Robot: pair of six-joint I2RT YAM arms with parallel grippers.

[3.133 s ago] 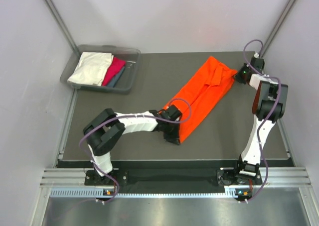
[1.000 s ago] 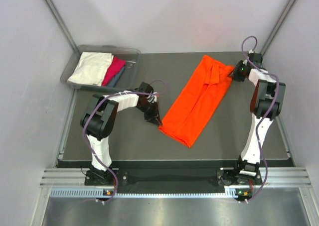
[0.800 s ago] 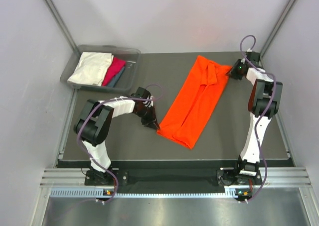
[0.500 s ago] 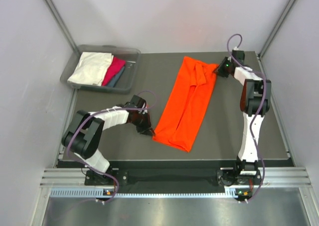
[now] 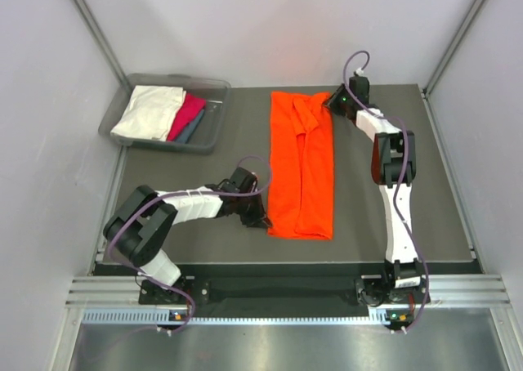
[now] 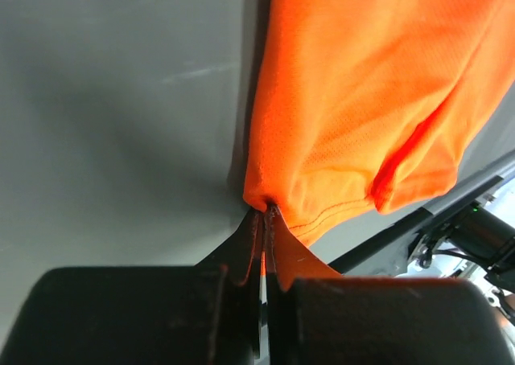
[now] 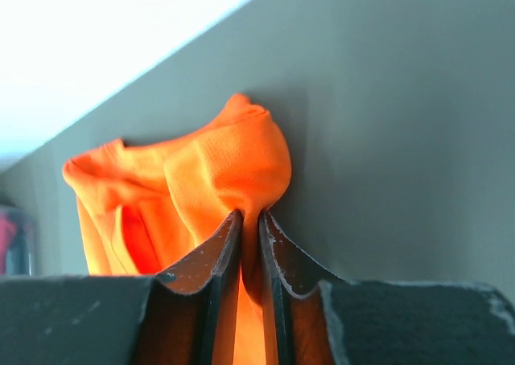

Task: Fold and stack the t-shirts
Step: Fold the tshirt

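Observation:
The orange t-shirt (image 5: 303, 165) lies folded into a long strip down the middle of the dark table. My left gripper (image 5: 263, 221) is shut on its near left corner (image 6: 265, 200), low on the table. At the far end, my right gripper (image 5: 333, 103) is shut on a bunched fold at the right corner (image 7: 245, 168). Both pinches show close up in the wrist views, cloth squeezed between the left fingertips (image 6: 256, 220) and the right fingertips (image 7: 231, 224). More folded t-shirts, cream-white (image 5: 149, 111), magenta-pink (image 5: 187, 114) and teal-grey (image 5: 191, 129), lie in the bin.
A grey plastic bin (image 5: 214, 124) sits at the table's far left corner. White walls with metal posts close in the sides and back. The table's near edge (image 5: 278, 266) runs just below the shirt's hem.
Both grippers have dragged the orange shirt leftward and turned it from a slant to straight up and down the table. The right gripper's fingers opened slightly, still pinching the cloth.

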